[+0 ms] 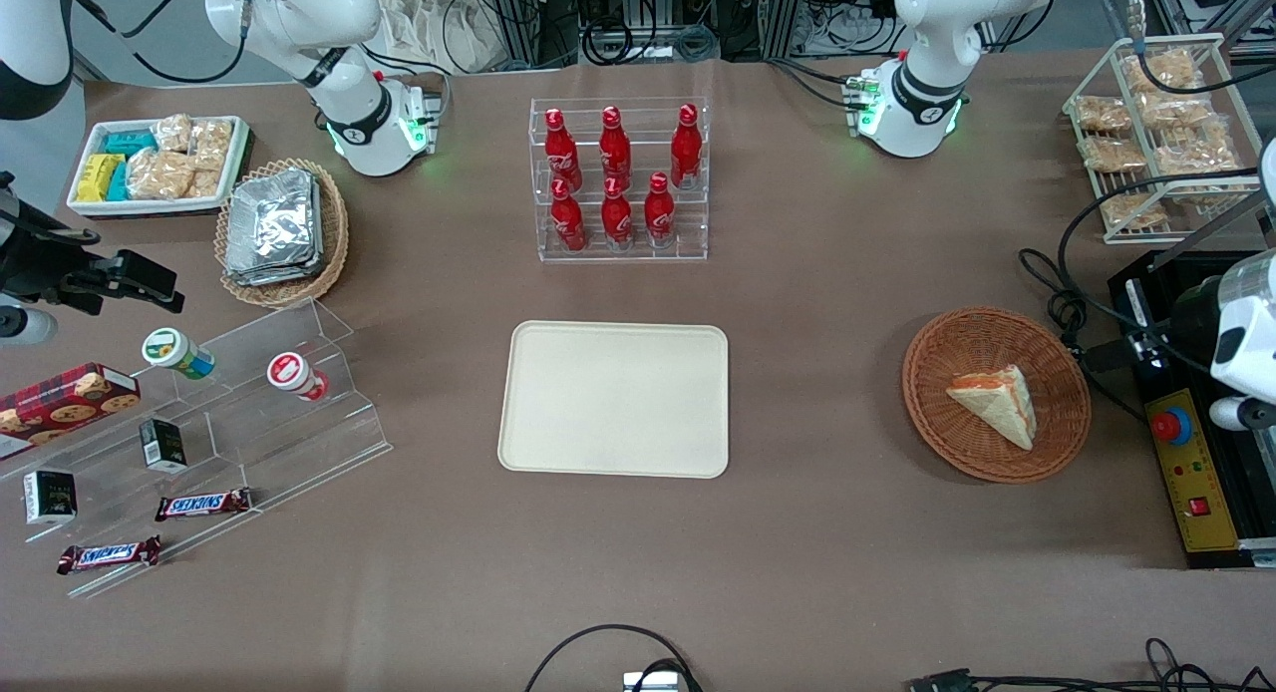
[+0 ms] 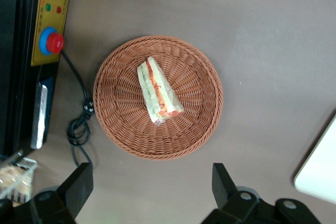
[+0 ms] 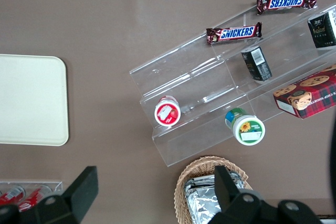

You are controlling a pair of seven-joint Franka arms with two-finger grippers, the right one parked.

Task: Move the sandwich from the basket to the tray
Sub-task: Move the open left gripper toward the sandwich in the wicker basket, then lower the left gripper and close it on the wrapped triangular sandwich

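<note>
Plainly nothing has been lifted yet. The cream tray (image 1: pixel 613 398) lies bare and well apart from the claw, toward the parked arm's end of the surface. So any grip has to survive a long sideways carry, and a weak hold could drop the load short of the rim.

The reddish-brown wicker basket (image 1: pixel 927 373) sits below the claw, and the sandwich (image 1: pixel 997 403) lies in it on its flat side, near the middle. That wedge looks soft. A hard squeeze could crush the bread or push out the orange and green filling, and its sloping faces could slide out of a light pinch.

The claw (image 2: pixel 151 184) hovers above the basket's edge, spread wide and holding nothing. It is not yet centred over the sandwich. A straight descent from this position could drive a finger into the woven rim and tip or drag the light basket.

A black cable (image 2: pixel 79 124) and a yellow control box (image 1: pixel 1191 473) lie just beside the basket, so a shoved basket could snag them.
</note>
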